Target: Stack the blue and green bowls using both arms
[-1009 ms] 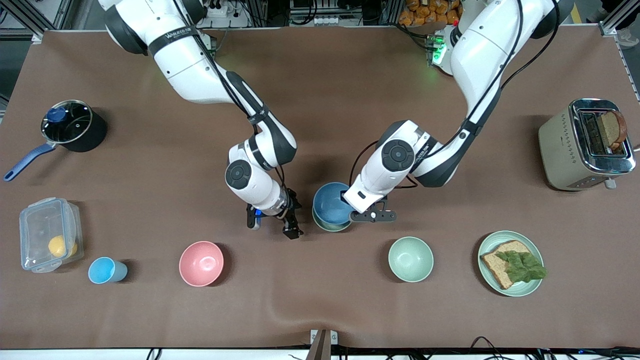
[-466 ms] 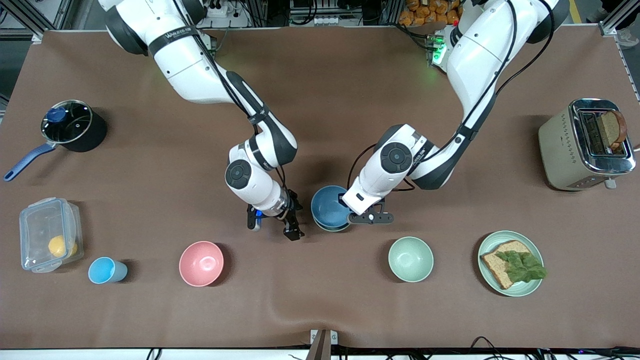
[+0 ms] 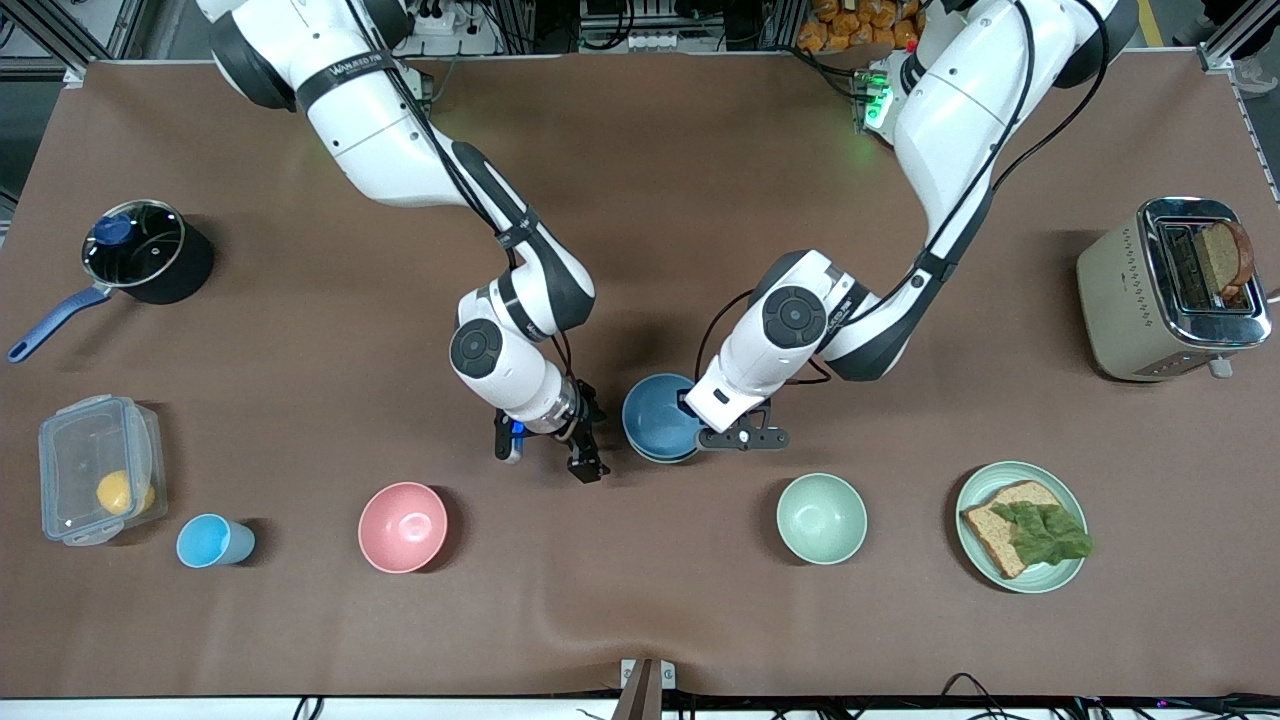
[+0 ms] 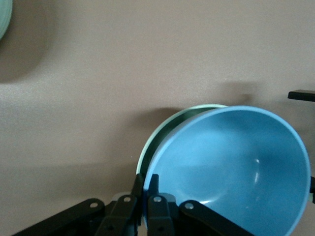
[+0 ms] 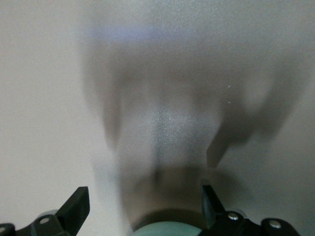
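The blue bowl [image 3: 658,416] sits nested in the green bowl [image 4: 165,129] at mid-table, tilted so the green rim shows on one side. In the front view only a thin green sliver shows under the blue bowl. My left gripper [image 3: 695,410] is shut on the blue bowl's rim, one finger inside and one outside, as the left wrist view [image 4: 146,184] shows on the blue bowl [image 4: 236,167]. My right gripper [image 3: 545,455] hangs open and empty just above the table beside the bowls, toward the right arm's end. It shows wide open in the right wrist view [image 5: 142,206].
Nearer the front camera stand a pink bowl [image 3: 402,527], a paler mint bowl [image 3: 821,518] and a plate [image 3: 975,490] with bread and lettuce. A light-blue cup [image 3: 212,541], a clear box [image 3: 98,482] and a pot [image 3: 145,250] stand at the right arm's end, a toaster [image 3: 1172,288] at the left arm's.
The left gripper has moved the blue bowl slightly down into the green bowl, which now shows less. The right arm has not moved.
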Motion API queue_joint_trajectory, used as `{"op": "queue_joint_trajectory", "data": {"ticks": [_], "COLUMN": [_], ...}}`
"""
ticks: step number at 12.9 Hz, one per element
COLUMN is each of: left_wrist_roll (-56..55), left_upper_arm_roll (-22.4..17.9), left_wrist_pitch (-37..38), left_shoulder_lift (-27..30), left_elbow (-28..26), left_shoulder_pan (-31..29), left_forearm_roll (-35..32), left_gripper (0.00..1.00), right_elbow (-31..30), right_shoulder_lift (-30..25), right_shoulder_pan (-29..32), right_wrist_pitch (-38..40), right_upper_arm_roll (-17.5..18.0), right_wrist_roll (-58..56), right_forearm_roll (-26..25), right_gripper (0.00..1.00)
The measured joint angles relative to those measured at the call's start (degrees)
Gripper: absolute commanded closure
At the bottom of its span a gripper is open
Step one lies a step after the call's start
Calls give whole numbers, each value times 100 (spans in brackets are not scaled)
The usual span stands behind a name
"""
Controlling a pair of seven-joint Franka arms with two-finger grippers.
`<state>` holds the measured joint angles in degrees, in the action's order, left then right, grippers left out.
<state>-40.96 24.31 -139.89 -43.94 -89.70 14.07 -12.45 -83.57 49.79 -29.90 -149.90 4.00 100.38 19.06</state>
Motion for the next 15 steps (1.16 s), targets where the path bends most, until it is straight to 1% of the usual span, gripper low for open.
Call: {"op": "queue_joint_trajectory", "data": {"ticks": [4,5,6,8,9,10,15], "left_wrist_roll": [0,0,0,0,0,0,0], "left_upper_arm_roll": [-1,-1,-1,0,-1,0,-1], "left_wrist_pitch": [-84,-86,-90,-93,-98,-105,-53], "left_shoulder_lift": [-90,-109,-120,-123,-123,-123,-29], "left_elbow": [89,110,120,127,139,158,282], "left_shoulder_pan": [5,5,5,6,6,7,-27], "left_forearm_roll": [0,0,0,0,0,0,0], "left_gripper": [100,98,89,65,23,0,0], "right_elbow": [12,18,25,50,68,85,103], "right_shoulder_lift": [0,0,0,0,0,-1,0], "right_shoulder_pan": [0,0,1,3,6,13,19], "right_wrist_pitch": [0,0,0,1,1,3,12], "right_upper_arm_roll": [0,0,0,-1,-4,-7,-10], "right_wrist_roll": [0,0,0,-1,-1,-1,-9], "right_forearm_roll": [0,0,0,-2,-2,-2,-14], "right_gripper": [0,0,0,0,0,0,0]}}
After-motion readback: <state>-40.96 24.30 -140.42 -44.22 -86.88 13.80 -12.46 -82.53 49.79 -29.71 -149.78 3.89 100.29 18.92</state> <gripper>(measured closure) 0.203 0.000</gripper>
